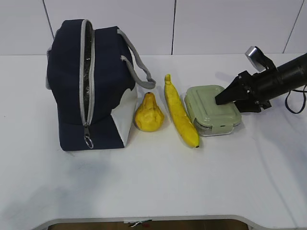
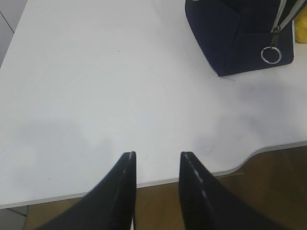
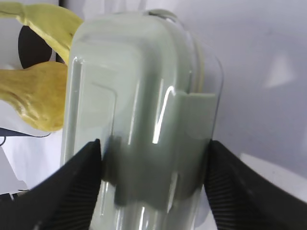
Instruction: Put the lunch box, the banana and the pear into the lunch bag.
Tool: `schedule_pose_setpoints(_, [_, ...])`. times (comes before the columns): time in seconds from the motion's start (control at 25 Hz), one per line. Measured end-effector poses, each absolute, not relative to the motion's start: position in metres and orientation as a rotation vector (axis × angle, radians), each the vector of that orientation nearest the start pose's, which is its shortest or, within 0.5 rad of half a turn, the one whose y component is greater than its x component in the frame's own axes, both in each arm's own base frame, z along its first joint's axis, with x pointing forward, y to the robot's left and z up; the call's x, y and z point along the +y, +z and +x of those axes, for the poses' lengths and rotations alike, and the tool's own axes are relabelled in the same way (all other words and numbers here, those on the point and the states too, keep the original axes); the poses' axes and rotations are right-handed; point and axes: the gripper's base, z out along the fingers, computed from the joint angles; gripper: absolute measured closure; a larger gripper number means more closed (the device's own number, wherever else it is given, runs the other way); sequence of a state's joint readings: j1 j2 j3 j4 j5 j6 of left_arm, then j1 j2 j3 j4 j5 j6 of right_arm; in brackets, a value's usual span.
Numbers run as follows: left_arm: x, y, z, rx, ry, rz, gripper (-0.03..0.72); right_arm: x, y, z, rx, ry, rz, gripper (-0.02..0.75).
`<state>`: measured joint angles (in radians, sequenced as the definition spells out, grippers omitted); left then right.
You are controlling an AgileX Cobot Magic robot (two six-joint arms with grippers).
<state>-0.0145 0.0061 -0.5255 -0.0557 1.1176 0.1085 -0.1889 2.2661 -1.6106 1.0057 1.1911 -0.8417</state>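
Right gripper [image 3: 152, 163] fingers open, straddling the box [image 1: 213, 109] across its short axis; left gripper [image 2: 157, 165] open, idle; bag [image 1: 86, 86] well left.

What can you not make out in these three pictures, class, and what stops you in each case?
- Inside of the lunch bag: exterior view shows only a dark sliver through the zipper gap.
- Contents of the lunch box: its green lid covers them in the exterior and right wrist views.
- Right gripper: its fingers flank the box, but contact is unclear.
- Left arm: absent from the exterior view; only the left gripper tips show.
- Banana and pear: cut off in the right wrist view.
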Motion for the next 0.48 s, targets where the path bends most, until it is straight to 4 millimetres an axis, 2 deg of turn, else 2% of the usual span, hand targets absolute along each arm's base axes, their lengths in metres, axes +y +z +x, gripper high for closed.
schedule_pose_setpoints(0.2, [-0.0044,0.2799,-0.0095,2.076,-0.010,0.133,0.448,-0.0112,0.1443,0.4441,2.579,1.216,-0.197,0.291])
schedule_pose_setpoints(0.48, [-0.0044,0.2799,-0.0095,2.076,-0.010,0.133,0.448,-0.0107,0.1451,0.4442,2.572,1.230,-0.187,0.311])
